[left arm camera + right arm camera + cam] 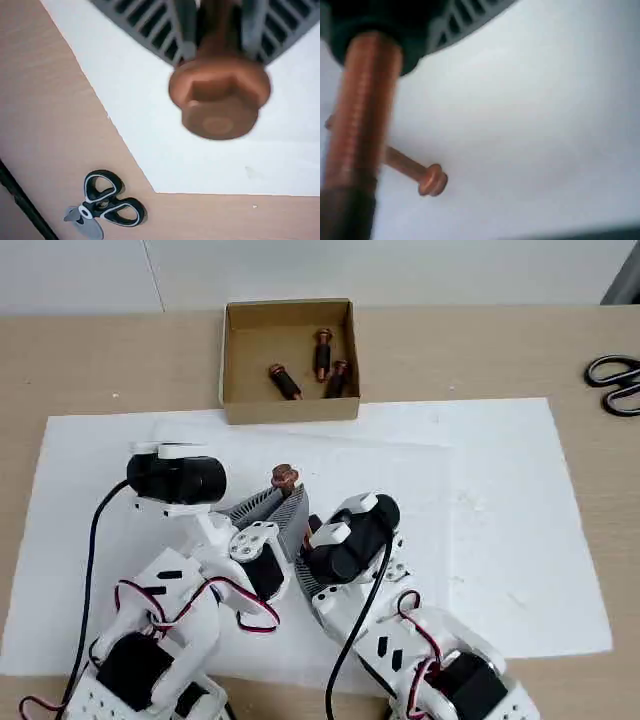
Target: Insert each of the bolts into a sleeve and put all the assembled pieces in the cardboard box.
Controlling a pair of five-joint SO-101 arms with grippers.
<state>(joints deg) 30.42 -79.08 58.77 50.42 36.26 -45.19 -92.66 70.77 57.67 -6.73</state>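
No text, number, label or sign can be read on the cardboard box [290, 410], the white sheet [500, 520] or the scissors [615, 385]
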